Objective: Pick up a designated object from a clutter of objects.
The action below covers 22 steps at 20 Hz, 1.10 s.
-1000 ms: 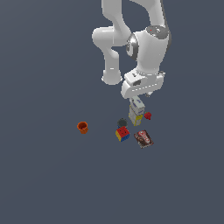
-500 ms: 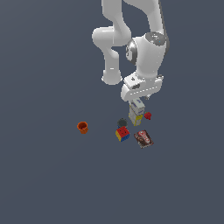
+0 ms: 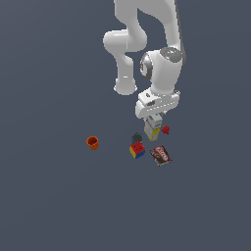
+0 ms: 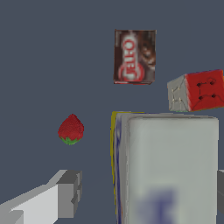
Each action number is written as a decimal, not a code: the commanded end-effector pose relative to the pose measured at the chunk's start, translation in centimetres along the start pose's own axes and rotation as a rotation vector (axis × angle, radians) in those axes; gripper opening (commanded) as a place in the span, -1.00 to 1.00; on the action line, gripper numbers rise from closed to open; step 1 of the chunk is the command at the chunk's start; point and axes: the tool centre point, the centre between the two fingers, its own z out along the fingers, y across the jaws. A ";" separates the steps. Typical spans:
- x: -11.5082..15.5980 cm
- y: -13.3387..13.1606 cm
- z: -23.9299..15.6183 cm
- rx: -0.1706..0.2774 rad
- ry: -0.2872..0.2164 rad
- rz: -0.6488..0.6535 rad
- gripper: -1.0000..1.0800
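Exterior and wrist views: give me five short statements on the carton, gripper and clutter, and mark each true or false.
1. The gripper is directly above the carton. True.
2. The orange cup touches the cube. False: the cup stands well apart, toward the exterior view's left.
3. The packet lies flat, label up. True: the wrist view shows its printed face.
4. The carton is lifted clear of the floor. False: its yellow base appears to be on the floor among the clutter.
5. The small red piece is a strawberry with a green base. True.
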 end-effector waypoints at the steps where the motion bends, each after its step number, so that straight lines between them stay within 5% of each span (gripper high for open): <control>1: 0.0 0.0 0.1 0.000 0.001 0.000 -1.00; 22: -0.2 -0.4 -2.8 0.000 0.002 -0.001 -1.00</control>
